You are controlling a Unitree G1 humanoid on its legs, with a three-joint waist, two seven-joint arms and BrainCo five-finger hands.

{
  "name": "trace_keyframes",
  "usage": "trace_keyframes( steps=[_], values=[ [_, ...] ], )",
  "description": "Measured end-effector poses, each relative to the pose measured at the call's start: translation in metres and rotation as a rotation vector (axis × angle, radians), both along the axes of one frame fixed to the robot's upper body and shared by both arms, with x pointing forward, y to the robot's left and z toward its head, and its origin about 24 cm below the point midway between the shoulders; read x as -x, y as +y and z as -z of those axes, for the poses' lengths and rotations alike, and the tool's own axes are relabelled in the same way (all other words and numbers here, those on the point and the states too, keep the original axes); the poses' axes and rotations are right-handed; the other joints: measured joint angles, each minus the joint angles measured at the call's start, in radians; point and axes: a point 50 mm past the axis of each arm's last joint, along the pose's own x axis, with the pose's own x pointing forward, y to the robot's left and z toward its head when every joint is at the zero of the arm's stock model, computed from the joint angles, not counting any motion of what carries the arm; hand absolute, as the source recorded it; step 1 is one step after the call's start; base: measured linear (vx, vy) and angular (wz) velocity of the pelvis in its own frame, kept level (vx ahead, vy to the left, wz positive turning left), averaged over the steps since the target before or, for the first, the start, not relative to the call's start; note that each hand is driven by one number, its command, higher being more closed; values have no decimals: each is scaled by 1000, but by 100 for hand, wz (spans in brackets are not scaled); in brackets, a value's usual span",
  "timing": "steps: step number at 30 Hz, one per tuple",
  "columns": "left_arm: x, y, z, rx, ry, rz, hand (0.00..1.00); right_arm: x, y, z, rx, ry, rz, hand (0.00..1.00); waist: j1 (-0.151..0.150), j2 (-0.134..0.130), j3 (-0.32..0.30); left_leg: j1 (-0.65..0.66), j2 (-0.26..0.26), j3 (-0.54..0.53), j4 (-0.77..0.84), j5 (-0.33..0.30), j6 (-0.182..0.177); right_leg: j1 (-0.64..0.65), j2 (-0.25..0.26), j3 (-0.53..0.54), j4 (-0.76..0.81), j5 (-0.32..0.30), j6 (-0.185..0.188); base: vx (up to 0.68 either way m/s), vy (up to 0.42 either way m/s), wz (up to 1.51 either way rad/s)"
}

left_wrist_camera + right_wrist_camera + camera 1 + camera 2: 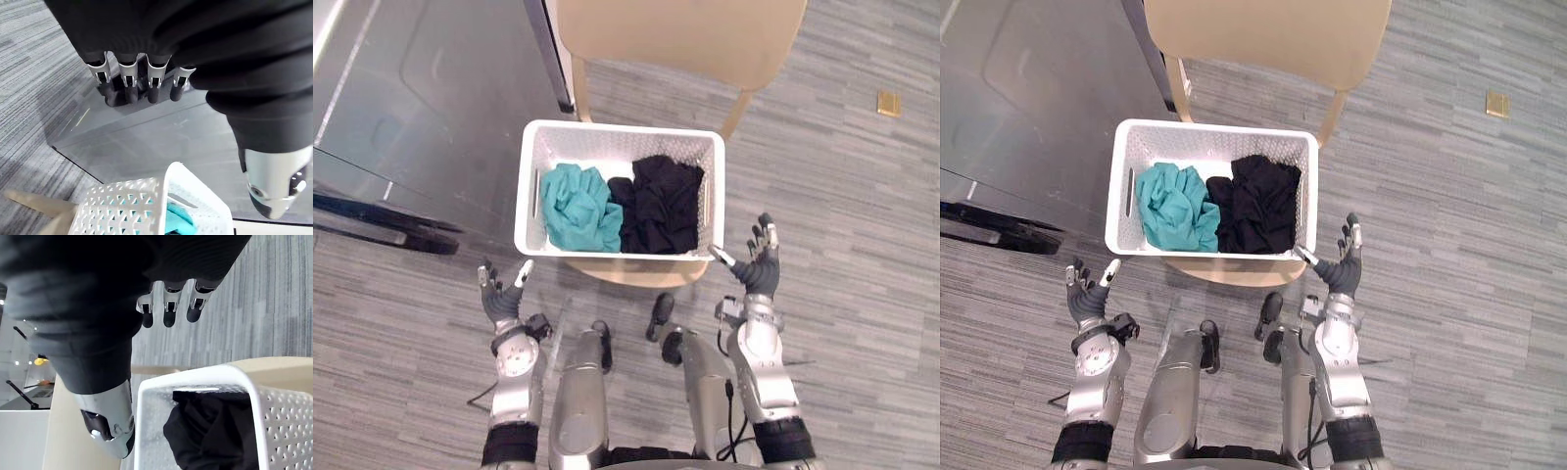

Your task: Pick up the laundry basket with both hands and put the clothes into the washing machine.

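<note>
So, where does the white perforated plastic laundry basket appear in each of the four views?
Left eye view: white perforated plastic laundry basket at the centre.
Right eye view: basket left of centre.
Left wrist view: basket corner holding crumpled teal cloth.
Right wrist view: basket corner holding black cloth.
Shared landmark: beige wooden chair under it.

Readable text, labels, brands, numbers, signs: none. Basket [617, 142]: plain white, no legible marking. Yellow square [888, 103] on floor [842, 196]: too small to read anything on it.
</note>
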Motion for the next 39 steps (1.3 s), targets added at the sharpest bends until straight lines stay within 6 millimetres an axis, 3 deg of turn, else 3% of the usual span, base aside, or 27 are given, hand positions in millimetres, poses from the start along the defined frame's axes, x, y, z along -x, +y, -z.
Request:
trace_keyframes(
  steps=[3, 6, 8, 11, 15, 19, 20, 21, 22, 24, 27, 29, 30, 31, 32, 33, 34, 35, 36, 37, 38, 39],
  values=[
    [15, -3, 23, 40, 85, 44, 0, 17, -16, 28, 29, 132, 21, 0, -3, -1, -64, 88, -15, -10, -85, 23, -8, 71, -1, -10, -33, -12, 8, 171, -21, 18],
    [32, -8, 57, 86, 232, 115, 0, 34, -23, 71, 90, 347, -21, 0, -4, 5, -123, 164, -32, -17, -177, 56, -13, 133, -7, -23, -75, -15, 13, 135, -11, 20],
    [48, -13, 84, 131, 369, 157, 0, 52, -20, 110, 91, 552, -74, 0, -4, 11, -153, 231, -39, -33, -239, 77, -22, 199, -4, -41, -114, -14, 14, 95, -7, 24],
    [74, -18, 112, 155, 545, 189, 0, 73, -18, 140, 85, 725, -120, 0, -4, 21, -191, 281, -44, -43, -308, 99, -25, 252, 3, -51, -167, -7, 25, 37, -3, 16],
    [101, -22, 133, 178, 709, 217, 0, 91, -17, 163, 67, 875, -158, 0, -4, 35, -211, 326, -50, -71, -356, 117, -35, 309, 12, -68, -219, 8, 32, 23, 16, 15],
    [94, -22, 132, 161, 704, 235, 0, 96, -16, 169, 53, 917, -159, 0, -8, 37, -209, 271, -65, -127, -324, 135, -51, 308, -21, -148, -213, 7, 34, -7, 27, 56],
    [92, -22, 131, 158, 699, 238, 0, 96, -16, 170, 47, 923, -157, 0, -7, 33, -207, 250, -68, -123, -310, 144, -65, 304, -34, -165, -214, 7, 34, -79, 88, 107],
    [89, -25, 131, 150, 696, 254, 0, 96, -17, 171, 35, 932, -149, 0, -8, 31, -205, 193, -51, -48, -235, 142, -81, 296, -66, -218, -216, 7, 34, -86, 95, 98],
    [90, -25, 131, 150, 699, 256, 0, 95, -21, 171, 45, 938, -146, 0, -8, 35, -203, 168, -18, 3, -188, 136, -71, 296, -73, -235, -214, 8, 34, -105, 118, 103],
    [90, -20, 131, 140, 704, 248, 0, 90, -25, 171, 58, 943, -147, 0, -6, 37, -202, 151, 99, 111, -97, 113, -33, 308, -110, -276, -206, 15, 48, -63, 161, 64],
    [93, -18, 133, 134, 722, 245, 0, 87, -36, 169, 91, 949, -140, 0, -17, 31, -198, 178, 202, 166, -112, 116, -38, 318, -180, -300, -185, 25, 87, -52, 315, 54],
    [97, -25, 136, 147, 740, 253, 0, 87, -47, 167, 122, 953, -128, 0, -52, 72, -221, 198, 235, 141, -244, 153, -76, 326, -228, -341, -193, 60, 160, -36, 472, 71],
    [97, -29, 137, 157, 741, 257, 0, 87, -50, 167, 131, 956, -126, 0, -58, 97, -228, 203, 240, 131, -280, 166, -72, 331, -230, -353, -198, 77, 179, 0, 633, 63],
    [93, -31, 137, 147, 747, 282, 0, 87, -48, 168, 122, 971, -131, 0, -58, 97, -222, 200, 210, 110, -272, 205, -152, 346, -268, -360, -194, 99, 215, 20, 617, 69],
    [92, -28, 136, 128, 748, 291, 0, 88, -34, 172, 96, 977, -171, 0, -58, 55, -217, 188, 152, 94, -241, 192, -132, 361, -319, -352, -194, 97, 231, 22, 500, 75],
    [92, -22, 135, 112, 749, 288, 0, 90, -26, 174, 83, 982, -196, 0, -58, 46, -213, 175, 126, 85, -211, 174, -118, 366, -344, -341, -189, 100, 235, 33, 340, 78],
    [90, -19, 134, 102, 741, 285, 0, 87, -11, 175, 68, 979, -240, 0, -54, 10, -213, 160, 90, 70, -151, 133, -95, 376, -388, -315, -160, 117, 241, 38, 322, 59],
    [92, -13, 134, 90, 750, 277, 0, 82, 2, 174, 65, 965, -294, 0, -44, 7, -214, 151, 67, 68, -100, 98, -78, 371, -423, -298, -128, 131, 235, 49, 370, 32],
    [93, -11, 134, 86, 754, 275, 0, 75, 8, 172, 78, 947, -325, 0, -30, 7, -213, 152, 61, 70, -78, 79, -68, 365, -436, -282, -103, 141, 189, 24, 336, -2],
    [94, -10, 134, 82, 757, 272, 0, 63, 16, 166, 103, 914, -366, 0, -20, 16, -208, 152, 47, 67, -68, 70, -58, 325, -444, -234, -33, 130, 77, 6, 218, -1],
    [93, -9, 133, 76, 757, 268, 0, 51, 23, 160, 117, 871, -394, 0, -21, 27, -199, 153, 45, 52, -76, 72, -50, 278, -421, -150, 50, 62, 91, 0, 178, 23],
    [94, -8, 133, 71, 759, 263, 0, 44, 29, 155, 127, 839, -415, 0, -23, 28, -193, 155, 37, 33, -86, 75, -43, 259, -367, -80, 98, -6, 139, 4, 72, 54]
  ],
)
